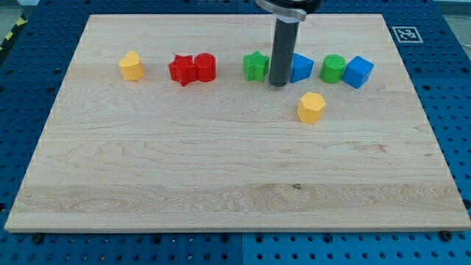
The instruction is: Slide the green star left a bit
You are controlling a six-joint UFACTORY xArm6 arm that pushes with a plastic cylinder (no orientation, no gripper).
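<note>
The green star (255,66) lies on the wooden board (221,177) in the row of blocks near the view's top, right of centre. My tip (278,85) rests on the board just to the star's right and slightly below it, between the star and the blue triangle (301,68). The rod partly hides the triangle's left edge. I cannot tell whether the rod touches the star.
In the same row: a yellow heart-like block (131,66) at the left, a red star (181,70) touching a red cylinder (205,67), then a green cylinder (333,68) and a blue cube (358,71) at the right. A yellow hexagon (311,107) lies below the row.
</note>
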